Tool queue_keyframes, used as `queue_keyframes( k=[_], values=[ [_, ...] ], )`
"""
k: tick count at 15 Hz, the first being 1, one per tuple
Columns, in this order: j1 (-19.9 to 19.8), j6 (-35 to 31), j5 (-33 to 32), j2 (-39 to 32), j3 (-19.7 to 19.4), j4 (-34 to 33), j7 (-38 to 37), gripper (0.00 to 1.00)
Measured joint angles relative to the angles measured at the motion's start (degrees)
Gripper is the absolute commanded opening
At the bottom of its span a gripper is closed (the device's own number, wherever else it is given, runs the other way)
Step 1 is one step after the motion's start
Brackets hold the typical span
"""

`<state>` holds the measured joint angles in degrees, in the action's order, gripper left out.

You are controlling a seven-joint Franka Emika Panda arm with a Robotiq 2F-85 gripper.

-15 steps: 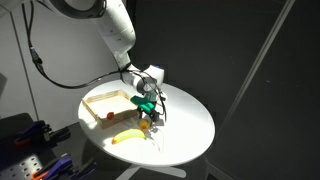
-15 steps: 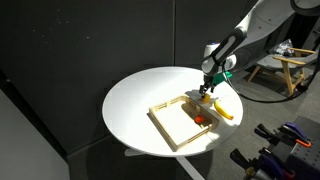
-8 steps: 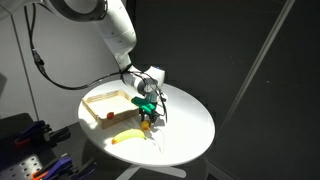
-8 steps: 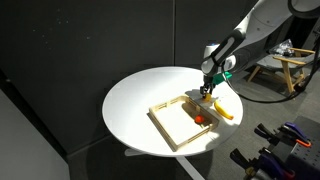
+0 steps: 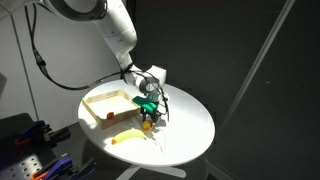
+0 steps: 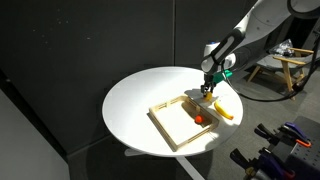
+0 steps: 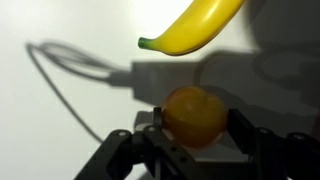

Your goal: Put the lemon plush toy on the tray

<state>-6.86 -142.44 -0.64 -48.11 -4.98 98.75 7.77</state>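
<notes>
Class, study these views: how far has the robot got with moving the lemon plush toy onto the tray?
Done: the gripper is at the small round yellow-orange lemon plush toy. In hand: its jaws appear closed on both sides. Left: the toy sits outside the shallow square light-wood tray, so lifting, carrying and releasing remain.

Glossy, smooth lemon plush toy [image 7: 195, 115]; glossy smooth banana toy [image 7: 195, 25]; light-wood tray [image 6: 180, 122]; matt white table [image 6: 135, 100].
</notes>
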Motion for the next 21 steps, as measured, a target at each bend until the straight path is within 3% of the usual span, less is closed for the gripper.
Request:
queue_keyframes(
  k=[10,21],
  values=[
    [1.11,8.91,-0.06,5.24,-0.28,-0.56,-0.26,0.42],
    [4.97,8.50,-0.10,9.72,1.62,1.97,-0.68,0.42]
  ],
)
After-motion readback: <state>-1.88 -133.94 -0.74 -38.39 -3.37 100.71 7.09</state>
